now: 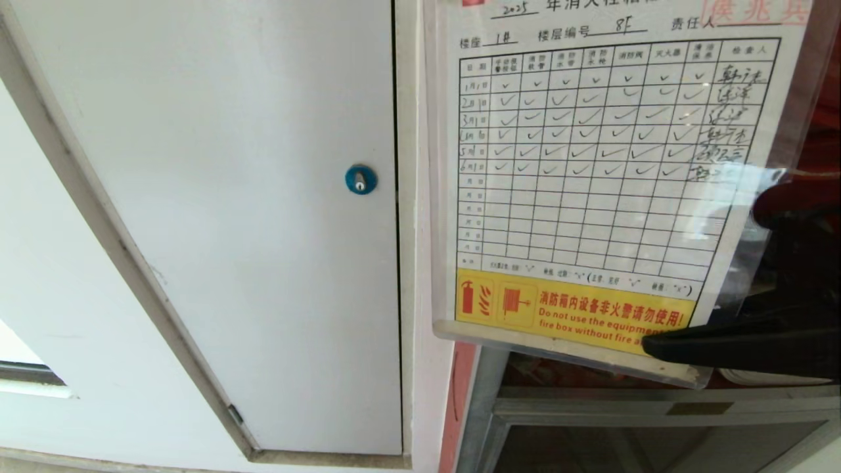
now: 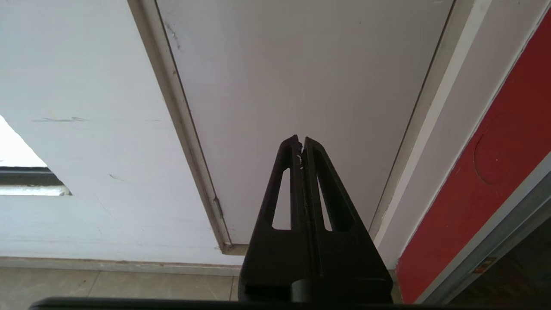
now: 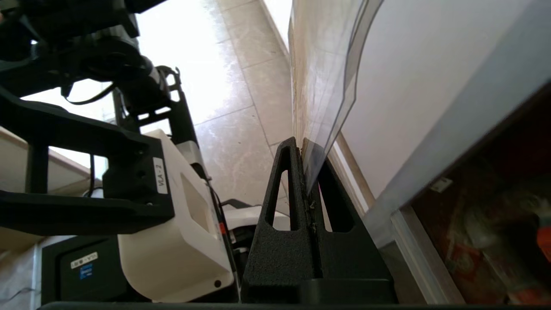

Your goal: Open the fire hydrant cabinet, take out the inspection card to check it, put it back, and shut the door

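Two tools are mine, and only the right tool (image 1: 657,343) is at work: its black fingers are pinched tight on the lower right corner of the inspection card (image 1: 591,171), which sits in a clear plastic sleeve. I hold the card up close in front of my head camera, so it fills the upper right of the scene, its face turned toward me. It shows a ruled table with rows of tick marks and handwriting, and a yellow strip with red fire symbols along its lower edge. Seen from the wrist, the sleeve's edge (image 3: 320,107) rises straight out from between my fingers.

Behind and below the card is the fire hydrant cabinet (image 1: 657,407), its silver frame and red inside partly showing. To the left stands a white panel (image 1: 217,217) with a round blue lock (image 1: 361,179).

My left tool (image 2: 302,144) hangs low by that panel, fingers pressed together, holding nothing.
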`<state>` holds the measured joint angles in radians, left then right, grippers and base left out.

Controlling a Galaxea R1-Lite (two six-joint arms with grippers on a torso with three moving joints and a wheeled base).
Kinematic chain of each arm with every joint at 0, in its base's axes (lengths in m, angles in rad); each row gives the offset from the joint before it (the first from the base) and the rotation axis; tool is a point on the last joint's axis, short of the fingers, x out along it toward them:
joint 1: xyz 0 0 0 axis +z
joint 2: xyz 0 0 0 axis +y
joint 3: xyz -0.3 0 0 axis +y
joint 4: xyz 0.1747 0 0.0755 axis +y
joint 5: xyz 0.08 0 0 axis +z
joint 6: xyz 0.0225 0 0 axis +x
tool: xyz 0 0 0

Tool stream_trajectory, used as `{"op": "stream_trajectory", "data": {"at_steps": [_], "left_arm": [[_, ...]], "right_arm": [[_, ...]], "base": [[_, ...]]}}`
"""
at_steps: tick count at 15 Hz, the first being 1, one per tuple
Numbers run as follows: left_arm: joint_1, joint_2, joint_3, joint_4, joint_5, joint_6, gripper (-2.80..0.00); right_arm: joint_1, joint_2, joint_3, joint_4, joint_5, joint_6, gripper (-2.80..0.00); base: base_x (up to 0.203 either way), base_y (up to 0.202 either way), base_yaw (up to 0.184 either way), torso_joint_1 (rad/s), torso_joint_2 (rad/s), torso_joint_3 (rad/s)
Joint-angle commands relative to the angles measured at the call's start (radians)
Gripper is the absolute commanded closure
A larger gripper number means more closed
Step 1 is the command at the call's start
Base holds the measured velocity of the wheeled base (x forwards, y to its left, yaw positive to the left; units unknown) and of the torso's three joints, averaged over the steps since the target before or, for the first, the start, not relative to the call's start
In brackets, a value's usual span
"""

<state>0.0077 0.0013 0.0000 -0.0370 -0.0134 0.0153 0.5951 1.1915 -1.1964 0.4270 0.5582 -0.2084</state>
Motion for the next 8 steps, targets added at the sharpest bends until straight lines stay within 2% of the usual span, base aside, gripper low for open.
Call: {"op": "stream_trajectory", "data": {"at_steps": [1,3,5,8], "left_arm": [[0.0,0.0,0.014,-0.001,0.0,0.0,0.0],[0.0,0.0,0.014,-0.001,0.001,0.0,0.0],[0.0,0.0,0.014,-0.001,0.0,0.0,0.0],[0.0,0.0,0.014,-0.001,0.001,0.0,0.0]], "right_arm": [[-0.006,-0.042,0.018,0.002,-0.015,0.012,0.0],[-0.008,-0.082,0.033,0.005,-0.085,0.037,0.0],[-0.009,-0.128,0.06,0.008,-0.115,0.039,0.0],[-0.009,-0.182,0.107,0.003,-0.236,0.04,0.0]], "base": [[0.0,0.0,0.0,0.0,0.0,0.0],[0.0,0.0,0.0,0.0,0.0,0.0],[0.0,0.0,0.0,0.0,0.0,0.0],[0.0,0.0,0.0,0.0,0.0,0.0]]}}
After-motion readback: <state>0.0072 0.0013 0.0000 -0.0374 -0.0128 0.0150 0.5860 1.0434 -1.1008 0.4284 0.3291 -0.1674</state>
